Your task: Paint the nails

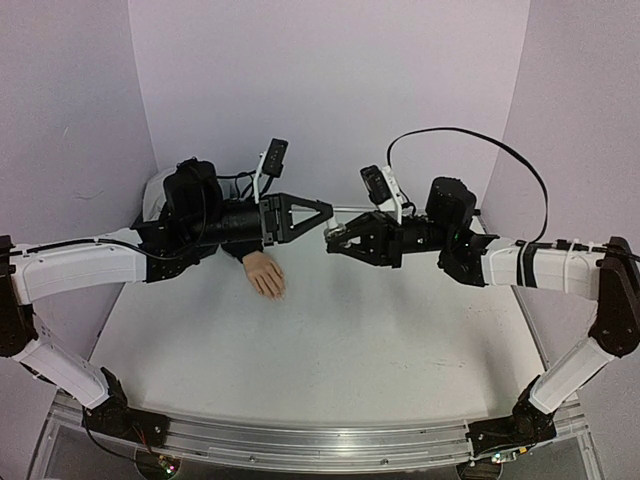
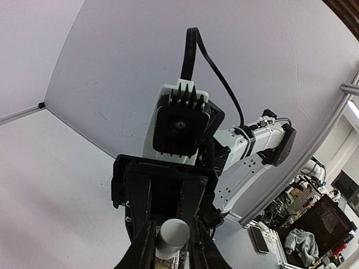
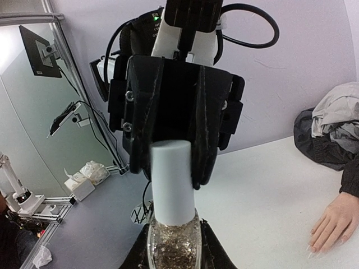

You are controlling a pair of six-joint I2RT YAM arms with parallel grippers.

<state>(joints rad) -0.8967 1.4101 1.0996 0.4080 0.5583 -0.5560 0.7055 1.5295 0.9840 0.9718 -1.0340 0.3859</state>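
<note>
My right gripper [image 3: 173, 240] is shut on a small clear bottle [image 3: 171, 246] of gold glitter polish and holds it up in mid-air above the table. The bottle's white cap [image 3: 171, 179] points at my left gripper [image 2: 171, 238], whose two fingers press on either side of the cap [image 2: 173, 234]. In the top view the two grippers meet tip to tip, left [image 1: 325, 213] and right [image 1: 333, 240]. The peach mannequin hand [image 1: 266, 273] lies palm down out of a dark sleeve [image 1: 235, 222], below and left of the left gripper. Its nails [image 3: 310, 250] show pale at the fingertips.
A grey and dark jacket [image 3: 331, 131] is heaped at the back left behind the hand. Lilac walls [image 1: 330, 90] close in the white table [image 1: 350, 350] on three sides. An aluminium rail [image 1: 300, 440] runs along the near edge.
</note>
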